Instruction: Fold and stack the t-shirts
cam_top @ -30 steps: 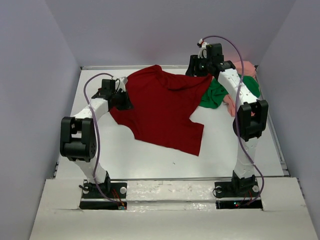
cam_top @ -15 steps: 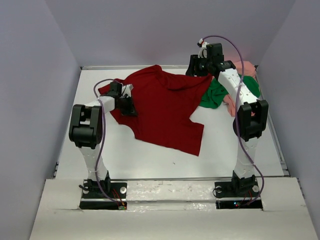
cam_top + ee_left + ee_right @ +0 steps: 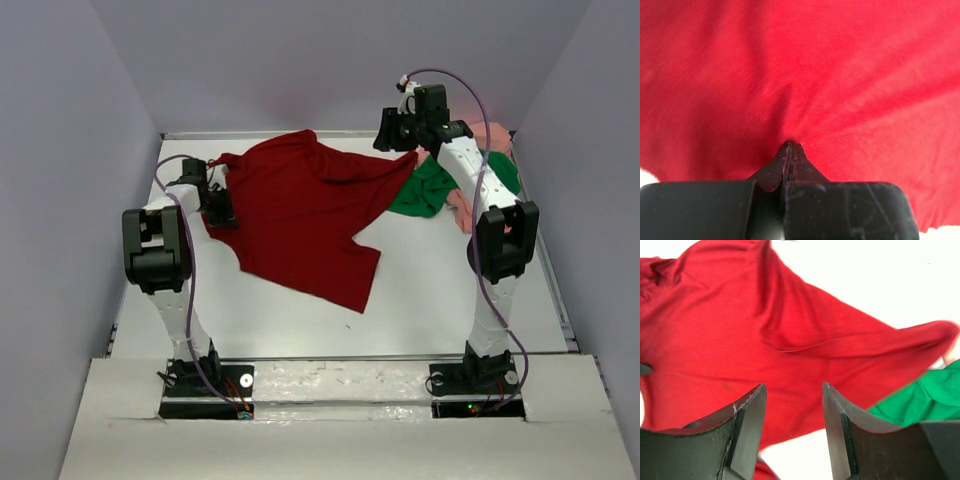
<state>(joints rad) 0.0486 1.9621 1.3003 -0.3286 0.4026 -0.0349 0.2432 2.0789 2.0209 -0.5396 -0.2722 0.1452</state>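
Note:
The dark red t-shirt (image 3: 300, 215) lies spread and rumpled across the left and middle of the white table. My left gripper (image 3: 222, 205) is shut on its left edge; in the left wrist view the pinched cloth (image 3: 840, 75) puckers at the closed gripper (image 3: 790, 146). At the back, my right gripper (image 3: 395, 140) hangs open above the shirt's right sleeve (image 3: 740, 330), nothing between its fingers (image 3: 752, 405). The bright green t-shirt (image 3: 430, 190) lies bunched at the back right, partly under the right arm, also seen as green cloth (image 3: 930, 395). The pale salmon t-shirt (image 3: 492, 135) is crumpled behind it.
The table (image 3: 450, 290) has a raised rim along the back (image 3: 230, 135) and sides, with grey walls close around. Both arm bases stand at the near edge. The right arm reaches over the green and salmon pile.
My left gripper has drawn the red shirt to the left, so most of the shirt slid leftward, its right sleeve still close by the right gripper. The right arm has stayed put.

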